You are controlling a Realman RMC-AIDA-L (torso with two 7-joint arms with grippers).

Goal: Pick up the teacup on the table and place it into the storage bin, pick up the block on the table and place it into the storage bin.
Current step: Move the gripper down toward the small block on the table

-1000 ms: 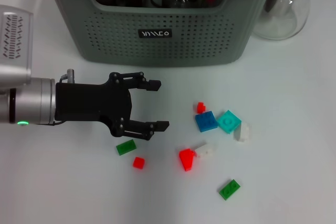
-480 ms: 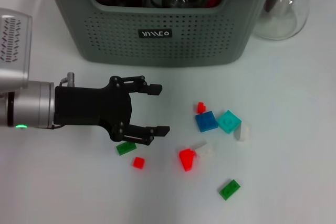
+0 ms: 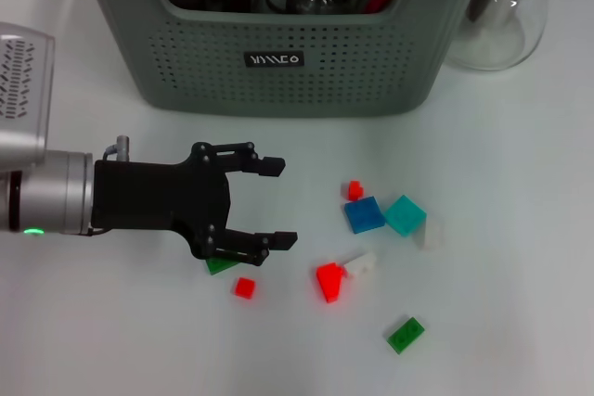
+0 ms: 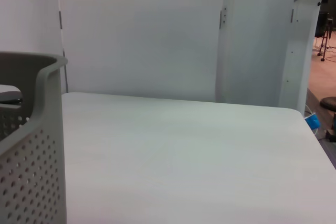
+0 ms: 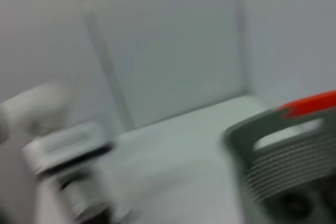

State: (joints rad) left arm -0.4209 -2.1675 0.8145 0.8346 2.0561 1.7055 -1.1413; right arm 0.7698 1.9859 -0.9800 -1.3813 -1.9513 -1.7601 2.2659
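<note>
Blocks lie scattered on the desk; nearest my spread left pincer (image 3: pixel 276 203) is a flat green block, light, rigid, best pinched across flat sides. Beyond stands the storage bin (image 3: pixel 278 53).

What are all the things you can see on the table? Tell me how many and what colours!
Perforated plastic storage bin: one, grey-green, far side of the table, dark glassware inside.
Clear glass pot: one, dark lid, right of the bin.
Green flat blocks: two, one nearest the front, one partly under the gripper.
Red blocks: three, small cube, wedge-like piece, tiny one.
Blue square block: one, mid-cluster.
Teal block: one, beside the blue.
White blocks: two.
White table: one.
Left gripper: black, open, above the table's left part.
Right gripper: not seen.
</note>
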